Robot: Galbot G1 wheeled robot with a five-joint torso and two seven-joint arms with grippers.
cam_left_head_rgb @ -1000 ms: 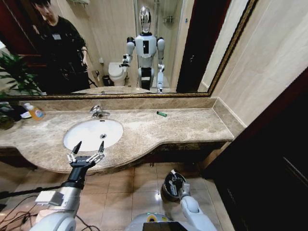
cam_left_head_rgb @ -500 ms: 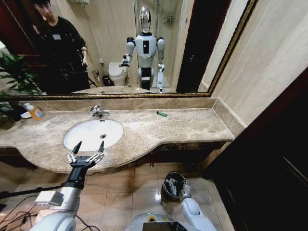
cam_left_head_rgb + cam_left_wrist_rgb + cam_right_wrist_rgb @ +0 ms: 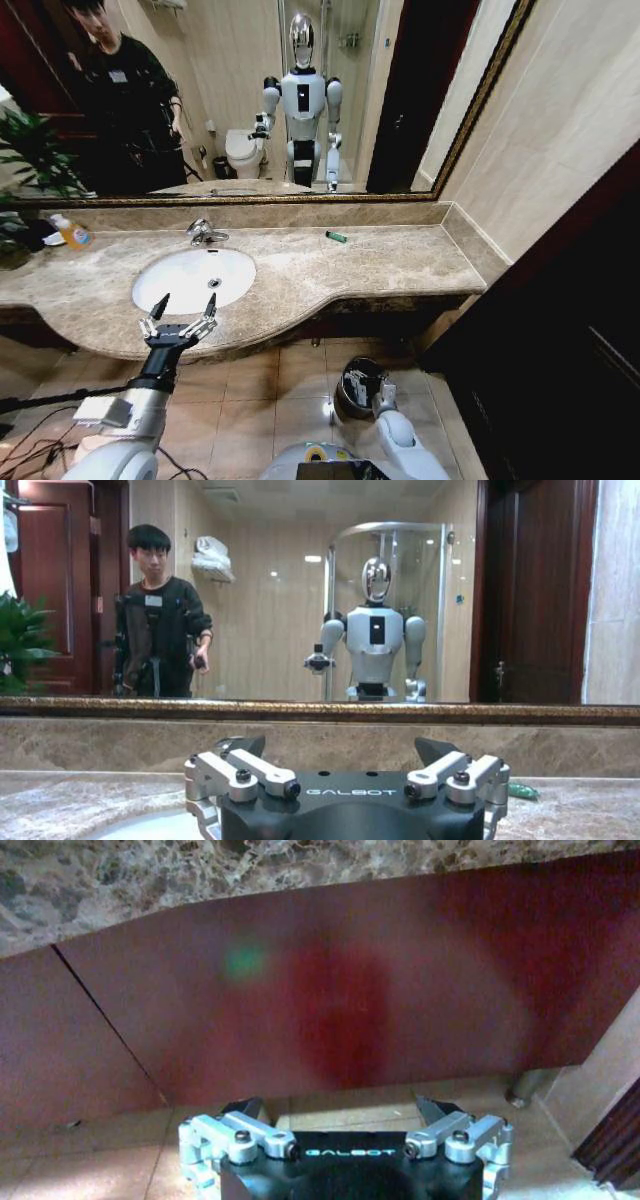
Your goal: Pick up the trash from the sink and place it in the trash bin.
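Sink (image 3: 180,285) lies beyond the wide-open, empty left hand (image 3: 183,303).

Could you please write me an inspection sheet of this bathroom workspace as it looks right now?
Surface: beige marble counter, dry-looking.
Job's things: white sink holds no litter that I can make out; trash bin on the floor tiles below the counter; small green piece on the counter near the mirror.
Clutter: orange-yellow bottle and a plant at the counter's far left.
Grippers: left hand open, at the sink's near rim; right hand open, low over the bin.
Cables: on the floor at lower left.
Surroundings: mirror, tiled walls.
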